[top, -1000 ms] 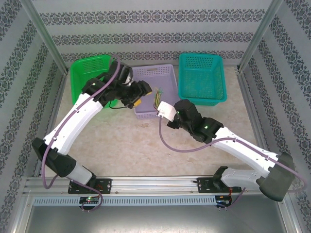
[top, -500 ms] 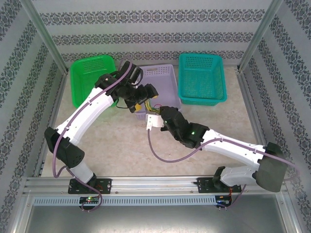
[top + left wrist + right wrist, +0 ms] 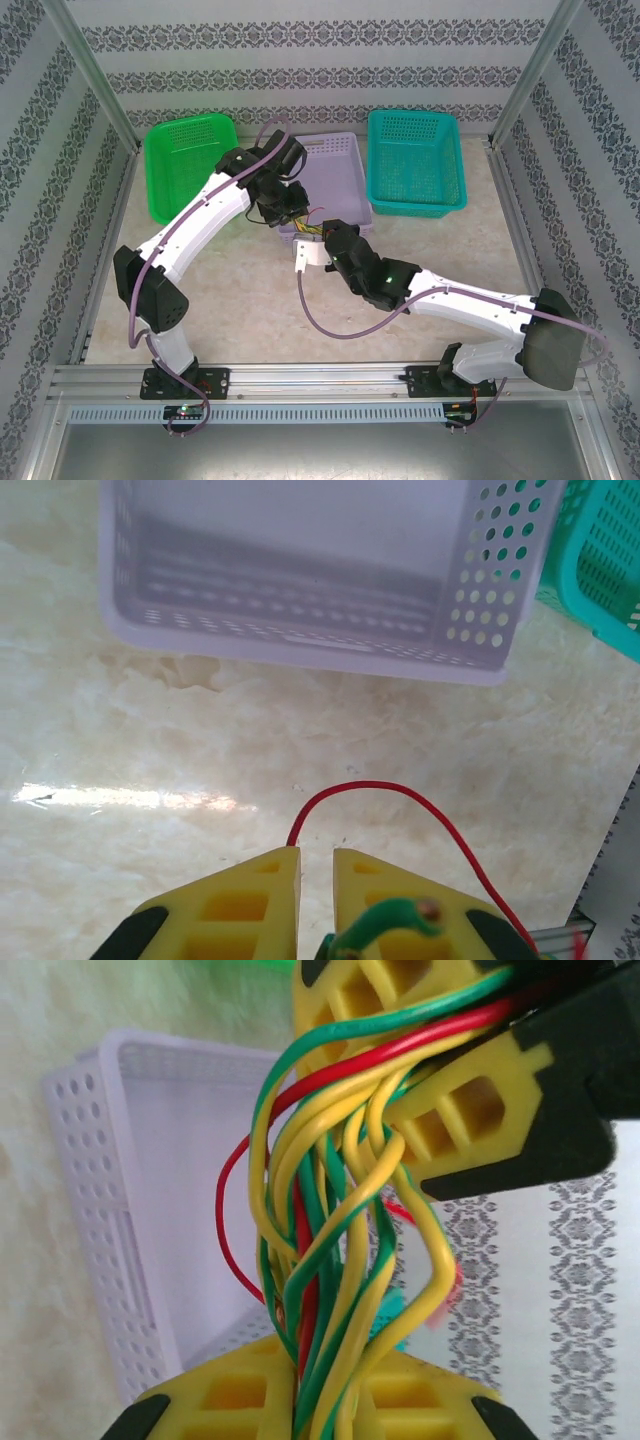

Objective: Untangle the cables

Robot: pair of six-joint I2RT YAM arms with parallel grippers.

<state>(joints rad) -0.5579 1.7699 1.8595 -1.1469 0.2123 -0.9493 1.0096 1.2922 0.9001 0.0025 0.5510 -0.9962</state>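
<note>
The left tool (image 3: 400, 1090) and the right tool (image 3: 325, 1380) are each clamped nearly closed on opposite ends of the cables (image 3: 340, 1210), a twisted yellow, green and red bundle held over the purple basket's (image 3: 335, 142) near edge. Pulling straight apart could tighten the twist or drag strands out of one grip.

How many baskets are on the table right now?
3: green basket at the back left, lavender basket in the middle, teal basket at the back right. None seems hidden.
</note>
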